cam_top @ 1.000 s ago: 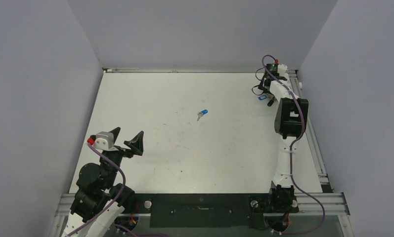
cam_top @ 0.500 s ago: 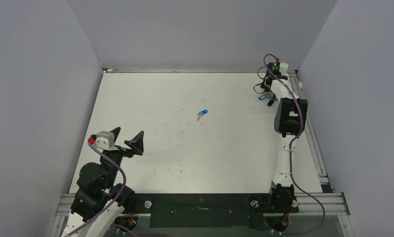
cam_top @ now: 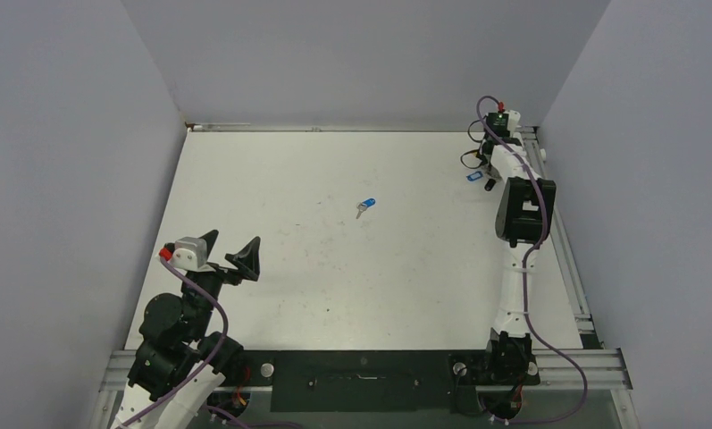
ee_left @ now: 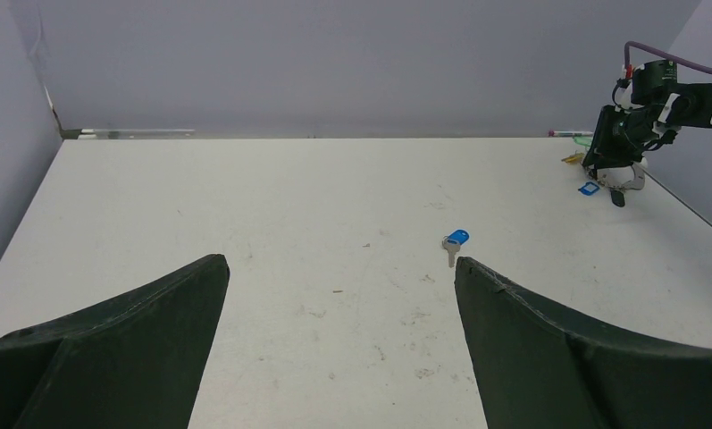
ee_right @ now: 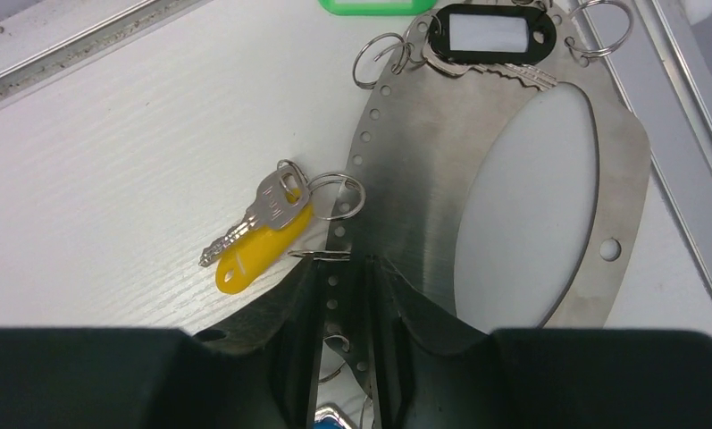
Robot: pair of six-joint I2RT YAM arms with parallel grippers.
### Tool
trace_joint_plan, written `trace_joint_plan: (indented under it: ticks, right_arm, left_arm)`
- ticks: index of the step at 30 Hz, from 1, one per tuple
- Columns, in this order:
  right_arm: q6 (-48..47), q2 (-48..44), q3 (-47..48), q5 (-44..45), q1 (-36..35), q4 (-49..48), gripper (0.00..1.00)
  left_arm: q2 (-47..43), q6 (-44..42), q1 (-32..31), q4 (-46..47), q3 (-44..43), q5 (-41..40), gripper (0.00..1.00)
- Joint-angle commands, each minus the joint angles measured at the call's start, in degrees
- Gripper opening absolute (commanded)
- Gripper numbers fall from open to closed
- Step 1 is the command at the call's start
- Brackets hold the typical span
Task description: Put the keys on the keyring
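The right gripper (ee_right: 345, 273) pinches, it seems, the rim of the flat oval perforated steel keyring (ee_right: 423, 152) (far right corner), a yellow-tagged silver key (ee_right: 263, 223) just beside it. The left gripper (ee_left: 341, 264) gapes wide; a blue-headed key (cam_top: 365, 206) lies alone near the middle of the white table (cam_top: 272, 295).

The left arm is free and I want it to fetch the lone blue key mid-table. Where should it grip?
Probably grip the blue key by its plastic head, coming straight down with the jaws across its width. The key lies flat on the table, alone, and the head is broader than the thin blade.
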State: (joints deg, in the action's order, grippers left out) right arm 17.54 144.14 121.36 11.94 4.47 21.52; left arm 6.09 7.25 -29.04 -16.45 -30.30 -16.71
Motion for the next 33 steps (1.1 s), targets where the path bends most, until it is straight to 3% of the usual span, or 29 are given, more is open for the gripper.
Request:
trace_joint_plan:
  ticks: [1,6,11,21,27,33]
  right_arm:
    - [1.78,-0.99,-4.51,-5.71,-0.08,0.89,0.24]
    - [4.75,-5.51,-13.65,-9.9,-2.46,-1.15,0.26]
    - [2.41,-8.15,-17.57,-7.87,-8.57,4.13,0.28]
    - [4.37,-25.99,-46.45,-9.32,-19.67,-1.14,0.29]
    - [9.18,-35.14,-62.33,-7.64,-30.01,-2.57,0.3]
    - [15.77,-44.99,-71.37,-7.83,-40.56,-0.24,0.32]
  left_arm:
    - [0.47,-0.15,0.54,1.95,-0.37,-0.17,0.96]
    - [-0.01,-0.13,0.82,1.96,-0.37,-0.12,0.96]
    - [0.01,0.03,0.82,2.0,-0.37,0.2,0.96]
    - [0.09,0.49,0.61,1.95,-0.28,1.55,0.96]
    - [0.5,0.49,0.38,1.85,-0.45,1.63,0.96]
    - [1.45,0.49,0.3,1.53,-0.59,1.56,0.96]
